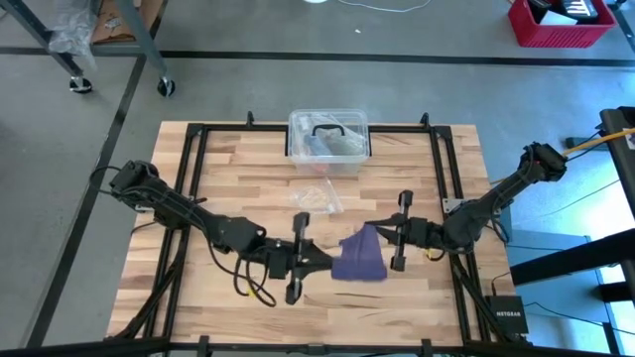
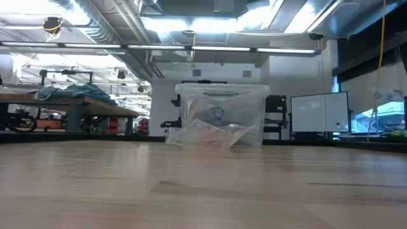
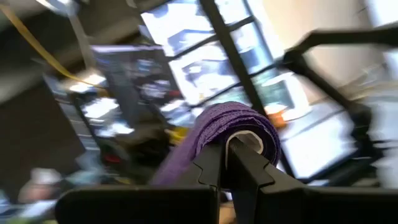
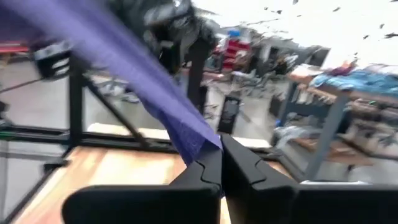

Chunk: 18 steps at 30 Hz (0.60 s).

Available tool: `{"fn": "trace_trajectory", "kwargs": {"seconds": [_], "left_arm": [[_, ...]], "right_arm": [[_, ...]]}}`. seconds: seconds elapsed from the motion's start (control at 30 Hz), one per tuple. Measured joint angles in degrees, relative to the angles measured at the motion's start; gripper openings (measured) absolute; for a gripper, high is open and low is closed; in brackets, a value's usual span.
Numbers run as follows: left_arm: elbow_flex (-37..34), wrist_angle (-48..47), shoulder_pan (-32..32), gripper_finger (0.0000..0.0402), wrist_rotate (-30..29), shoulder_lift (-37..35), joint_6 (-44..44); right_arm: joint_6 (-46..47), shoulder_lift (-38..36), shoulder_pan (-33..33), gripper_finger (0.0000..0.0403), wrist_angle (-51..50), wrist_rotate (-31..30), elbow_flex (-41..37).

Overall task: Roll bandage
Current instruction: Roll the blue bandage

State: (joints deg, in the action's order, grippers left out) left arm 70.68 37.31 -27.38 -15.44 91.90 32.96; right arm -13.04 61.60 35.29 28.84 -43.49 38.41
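Gripping bandage (image 1: 359, 258), both grippers clamped, NETGEAR box (image 1: 508, 314)

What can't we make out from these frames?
- Low view: bandage and both tools are out of frame; only the clear box and wrapper show.
- High view: how many turns the bandage has is too small to tell.
- Left wrist view: motion blur; the left tool hides the roll's lower part.
- Right wrist view: the strip's far end is cut off by the edge past the right tool.
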Motion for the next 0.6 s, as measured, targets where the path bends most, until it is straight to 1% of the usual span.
{"fn": "trace_trajectory", "kwargs": {"seconds": [0.07,0.1,0.17,0.23,0.3,0.43,0.6], "left_arm": [[0.89,1.64,-0.82,0.0008,-5.66,-0.02,5.31],[1.18,2.42,-0.91,0.0008,-7.42,-0.03,8.05],[1.39,2.63,-0.93,0.0008,-9.13,-0.04,12.88],[1.41,1.82,-0.74,0.0008,-11.62,-0.04,15.63],[1.33,0.25,-0.79,0.0008,-14.92,-0.07,15.88],[1.19,-2.96,-0.78,0.0004,-18.95,-0.11,17.46],[1.15,-3.96,-0.8,0.0004,-21.0,-0.11,18.53]], "right_arm": [[3.5,0.07,0.0,0.0005,-1.83,1.91,0.0],[5.38,0.2,0.0,0.0005,-2.18,2.85,0.0],[8.22,0.5,-0.02,0.0005,-2.1,5.57,0.0],[9.95,0.55,-0.02,0.0003,-2.03,8.55,-0.02],[11.6,0.55,-0.02,0.0004,-1.67,9.64,-0.02],[14.68,0.52,-0.02,0.0008,-1.39,9.86,-0.04],[16.31,0.55,-0.07,0.0007,-0.55,12.78,-0.07]]}}
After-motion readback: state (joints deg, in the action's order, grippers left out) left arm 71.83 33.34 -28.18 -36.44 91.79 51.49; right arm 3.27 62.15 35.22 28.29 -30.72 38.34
